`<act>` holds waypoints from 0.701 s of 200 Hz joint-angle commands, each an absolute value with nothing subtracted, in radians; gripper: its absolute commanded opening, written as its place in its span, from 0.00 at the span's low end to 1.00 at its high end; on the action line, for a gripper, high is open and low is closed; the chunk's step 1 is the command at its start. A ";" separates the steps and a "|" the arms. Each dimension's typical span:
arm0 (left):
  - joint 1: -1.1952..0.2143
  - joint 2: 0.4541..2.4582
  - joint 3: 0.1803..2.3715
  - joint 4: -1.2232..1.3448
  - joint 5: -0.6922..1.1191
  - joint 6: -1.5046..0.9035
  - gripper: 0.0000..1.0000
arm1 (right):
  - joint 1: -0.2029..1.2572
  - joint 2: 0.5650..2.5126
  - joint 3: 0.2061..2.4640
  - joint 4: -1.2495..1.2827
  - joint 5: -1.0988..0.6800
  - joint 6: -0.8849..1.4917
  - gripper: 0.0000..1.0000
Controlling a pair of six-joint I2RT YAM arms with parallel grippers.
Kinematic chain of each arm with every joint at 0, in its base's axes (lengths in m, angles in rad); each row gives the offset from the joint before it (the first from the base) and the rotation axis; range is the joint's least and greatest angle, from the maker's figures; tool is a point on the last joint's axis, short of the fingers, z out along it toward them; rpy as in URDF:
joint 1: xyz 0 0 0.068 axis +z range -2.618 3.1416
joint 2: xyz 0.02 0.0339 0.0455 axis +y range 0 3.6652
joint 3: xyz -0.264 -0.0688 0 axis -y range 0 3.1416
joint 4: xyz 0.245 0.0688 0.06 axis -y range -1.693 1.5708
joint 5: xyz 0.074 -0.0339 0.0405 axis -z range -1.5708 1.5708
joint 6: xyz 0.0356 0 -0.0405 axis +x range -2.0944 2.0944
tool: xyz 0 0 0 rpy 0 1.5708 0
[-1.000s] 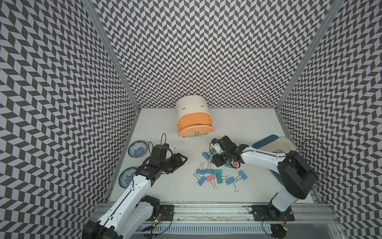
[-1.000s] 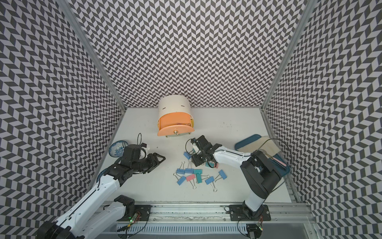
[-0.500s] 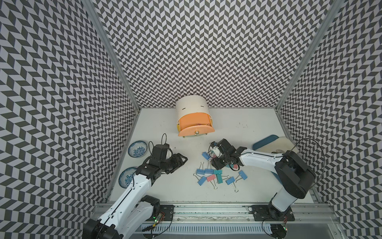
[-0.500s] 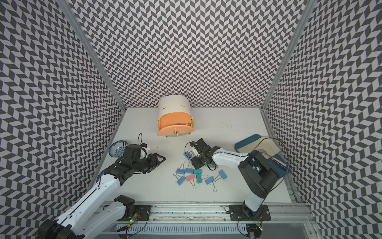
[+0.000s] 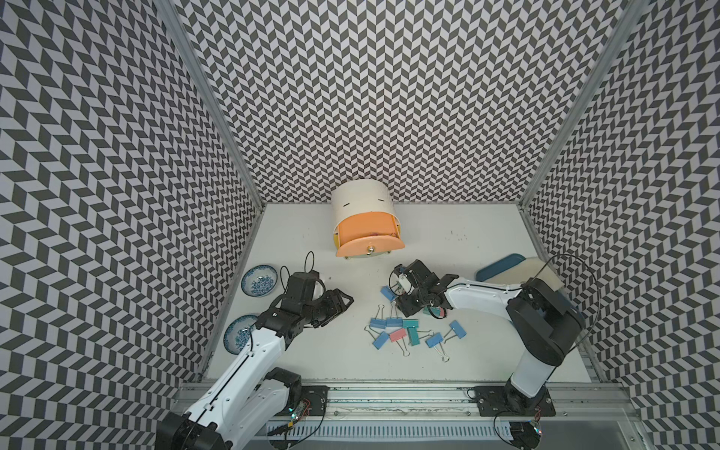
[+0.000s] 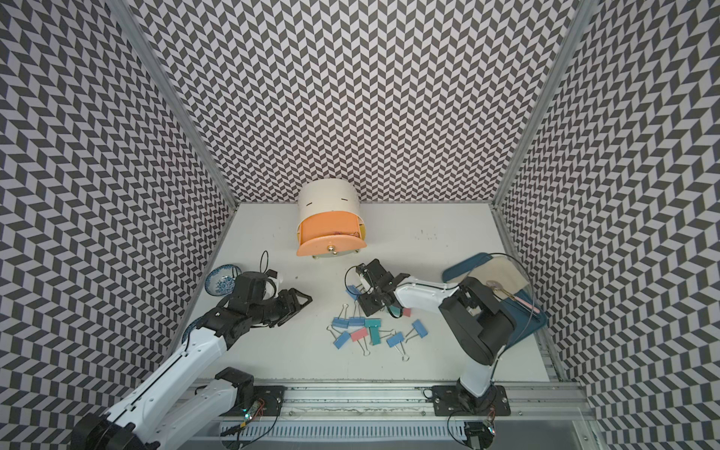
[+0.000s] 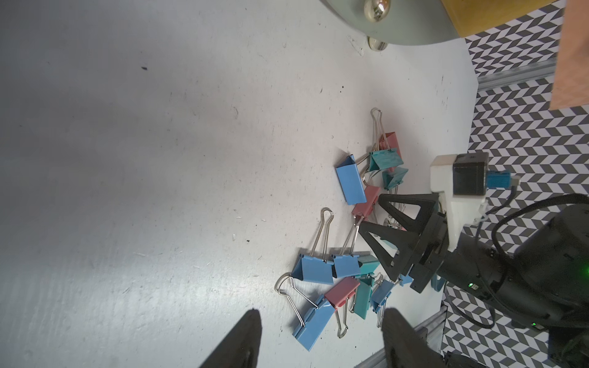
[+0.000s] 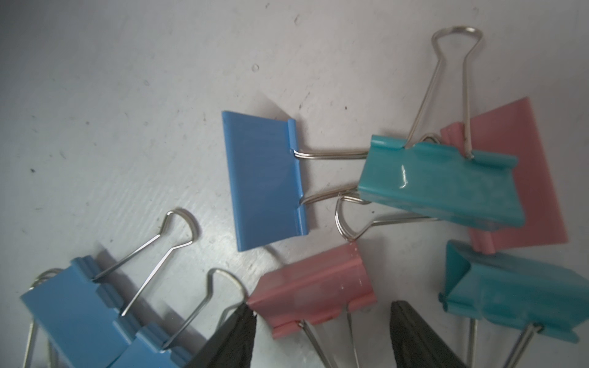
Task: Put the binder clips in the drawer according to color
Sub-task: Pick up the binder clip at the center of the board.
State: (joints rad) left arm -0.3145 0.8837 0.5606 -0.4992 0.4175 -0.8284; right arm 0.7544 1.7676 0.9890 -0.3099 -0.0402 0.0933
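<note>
**Item 1, binder clips** (image 5: 405, 336): a loose scatter of blue, teal and pink on the table (image 5: 479, 350), in front of the cabinet and well apart from it. I count a dozen or more. Several overlap, with wire handles crossing.

**Item 2, pink clip** (image 8: 310, 290): my current target. It lies flat on the table, its own handles running back between the right fingers (image 8: 236, 337). These stand wide on either side of it. One tip touches a corner of the body and the other is clear, so nothing is gripped yet.

**Item 3, neighbours:** a blue clip (image 8: 264, 178) just beside the target, a teal clip (image 8: 510, 296) near the free fingertip, and a stray wire loop (image 8: 347, 220) just beside its far edge.

**Item 4, drawer** (image 5: 368, 233): the peach top drawer, pulled out of the white cabinet (image 5: 360, 198). The lower fronts are mostly hidden beneath it.

**Item 5, left fingers** (image 7: 242, 337): wide apart and empty, off to the side of the scatter, towards the bowls.

**Item 6, bystanders:** patterned bowls (image 5: 259, 280) and a blue tray (image 5: 498, 267).

**Hazards, in my judgement:**
- The touching tip may shove the clip sideways as I close, instead of centring it.
- The sloped, glossy body may squirt out of the grip.
- The loop or the teal clip may get pinched along and end up in the wrong colour's drawer.
- The overhanging peach front may block access to the drawers below.
</note>
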 commanded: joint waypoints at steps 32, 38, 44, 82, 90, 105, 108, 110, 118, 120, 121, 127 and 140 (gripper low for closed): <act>-0.317 0.882 0.601 -0.523 0.404 -0.810 0.65 | 0.759 1.806 1.037 -0.288 -0.016 0.087 0.70; -0.317 0.882 0.601 -0.522 0.404 -0.810 0.65 | 0.760 1.807 1.038 -0.288 -0.015 0.088 0.70; -0.316 0.882 0.602 -0.523 0.403 -0.810 0.65 | 0.760 1.807 1.038 -0.288 -0.016 0.086 0.69; -0.316 0.882 0.604 -0.520 0.401 -0.811 0.65 | 0.765 1.795 1.021 -0.281 -0.025 0.089 0.63; -0.316 0.882 0.603 -0.520 0.400 -0.811 0.65 | 0.768 1.788 1.015 -0.279 -0.027 0.092 0.61; -0.316 0.882 0.607 -0.517 0.399 -0.813 0.65 | 0.774 1.765 1.001 -0.272 -0.033 0.100 0.58; -0.316 0.882 0.607 -0.516 0.400 -0.813 0.65 | 0.775 1.758 0.999 -0.272 -0.033 0.102 0.58; -0.316 0.882 0.607 -0.516 0.400 -0.813 0.65 | 0.775 1.754 0.998 -0.270 -0.033 0.104 0.57; -0.316 0.883 0.610 -0.517 0.397 -0.813 0.65 | 0.778 1.740 0.994 -0.273 -0.034 0.109 0.56; -0.316 0.883 0.612 -0.517 0.396 -0.813 0.65 | 0.778 1.738 0.994 -0.274 -0.034 0.110 0.56; -0.316 0.883 0.612 -0.517 0.396 -0.813 0.65 | 0.778 1.736 0.993 -0.274 -0.035 0.110 0.56; -0.316 0.885 0.615 -0.517 0.394 -0.811 0.65 | 0.779 1.725 0.991 -0.276 -0.034 0.115 0.55; -0.316 0.885 0.625 -0.517 0.394 -0.811 0.65 | 0.780 1.696 0.989 -0.284 -0.036 0.125 0.54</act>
State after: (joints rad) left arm -0.3145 0.8837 0.5755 -0.5106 0.4114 -0.8272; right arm 0.7704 1.7672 1.0012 -0.3046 -0.0326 0.1009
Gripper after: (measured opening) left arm 0.647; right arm 0.576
